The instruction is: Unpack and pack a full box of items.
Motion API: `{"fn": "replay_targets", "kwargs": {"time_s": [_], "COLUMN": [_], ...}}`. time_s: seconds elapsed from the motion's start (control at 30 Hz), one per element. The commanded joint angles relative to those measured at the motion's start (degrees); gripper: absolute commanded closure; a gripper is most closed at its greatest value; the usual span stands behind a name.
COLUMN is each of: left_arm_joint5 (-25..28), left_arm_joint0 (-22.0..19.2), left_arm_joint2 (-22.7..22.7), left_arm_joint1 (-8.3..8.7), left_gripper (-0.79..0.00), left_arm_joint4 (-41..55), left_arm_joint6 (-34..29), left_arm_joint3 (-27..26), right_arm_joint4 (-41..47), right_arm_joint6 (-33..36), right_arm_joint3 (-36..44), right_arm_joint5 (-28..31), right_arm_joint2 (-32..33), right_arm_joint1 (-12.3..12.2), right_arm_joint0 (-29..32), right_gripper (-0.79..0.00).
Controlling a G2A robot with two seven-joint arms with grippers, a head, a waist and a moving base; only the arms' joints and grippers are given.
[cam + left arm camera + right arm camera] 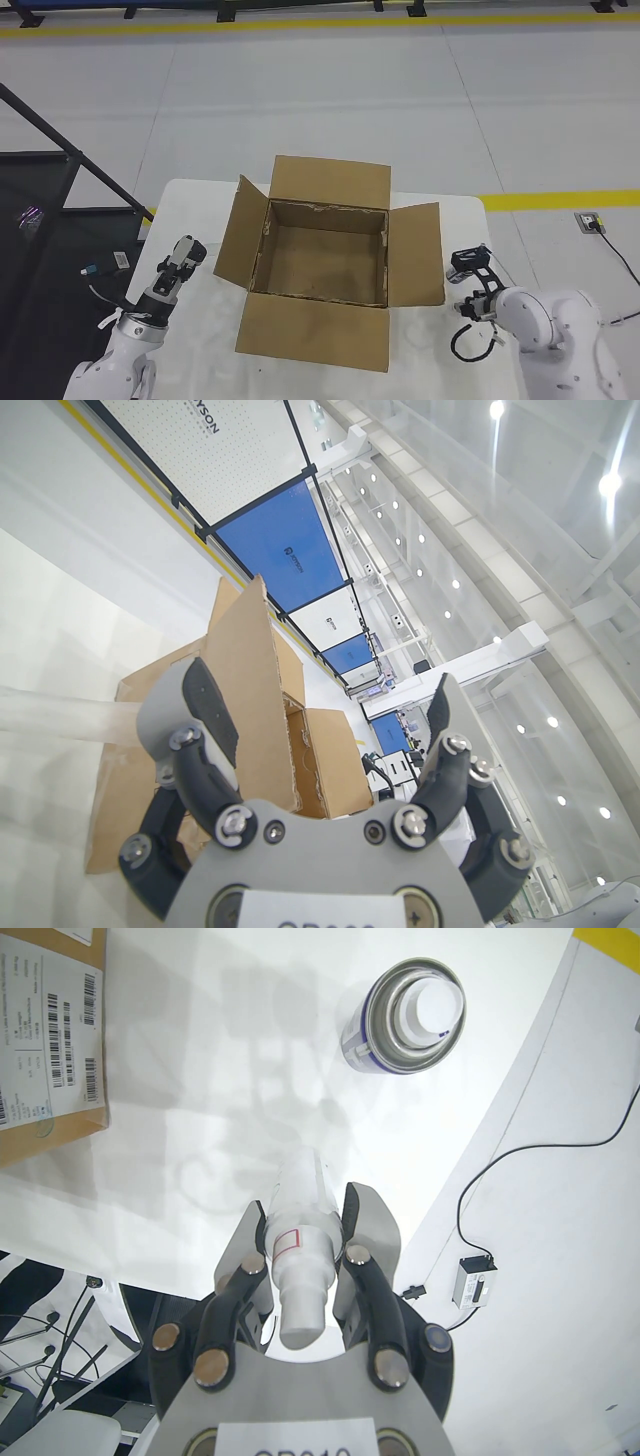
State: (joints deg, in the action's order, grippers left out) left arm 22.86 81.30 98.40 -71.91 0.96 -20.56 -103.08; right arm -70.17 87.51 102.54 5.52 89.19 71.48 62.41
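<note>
An open cardboard box (318, 265) stands mid-table with all its flaps spread; its inside looks bare. Right of it my right gripper (468, 268) (305, 1220) is shut on a white bottle (300, 1208) near the neck, base pointing down at the tabletop; whether it touches I cannot tell. A blue and silver spray can (405, 1023) with a white cap stands upright on the table beyond the bottle. Left of the box my left gripper (185, 252) (325, 710) is open, holds nothing and tilts upward, with the box (250, 710) just beside it.
A labelled box side stands on the white table (190, 210) near the bottle. The table's right edge runs close past the spray can, with a cable and small grey unit (475, 1283) on the floor. A dark frame and cloth (40, 240) stand left of the table.
</note>
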Motion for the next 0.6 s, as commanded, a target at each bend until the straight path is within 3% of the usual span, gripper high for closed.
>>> {"fn": "replay_targets", "kwargs": {"time_s": [0.0,0.37,0.47,0.57], "left_arm_joint5": [0.0,0.0,0.0,0.0], "left_arm_joint0": [0.0,0.0,0.0,0.0], "left_arm_joint2": [0.0,0.0,0.0,0.0], "left_arm_joint1": [0.00,0.00,0.00,0.00], "left_gripper": [-0.785,-0.785,-0.785,-0.785], "left_arm_joint4": [0.0,0.0,0.0,0.0], "left_arm_joint6": [0.0,0.0,0.0,0.0], "left_arm_joint3": [0.0,0.0,0.0,0.0], "right_arm_joint4": [0.1,-0.1,0.1,0.3], "right_arm_joint6": [-0.7,-5.3,-5.8,-6.0], "right_arm_joint3": [-1.3,-6.2,-6.6,-6.8], "right_arm_joint5": [-0.1,-0.4,-0.3,-0.4], "right_arm_joint2": [-0.3,-1.0,-1.2,-1.4], "right_arm_joint1": [-0.1,-0.5,-0.6,-0.8], "right_arm_joint0": [-0.6,-0.8,-0.6,-0.6], "right_gripper": [0.000,0.000,-0.095,-0.252]}}
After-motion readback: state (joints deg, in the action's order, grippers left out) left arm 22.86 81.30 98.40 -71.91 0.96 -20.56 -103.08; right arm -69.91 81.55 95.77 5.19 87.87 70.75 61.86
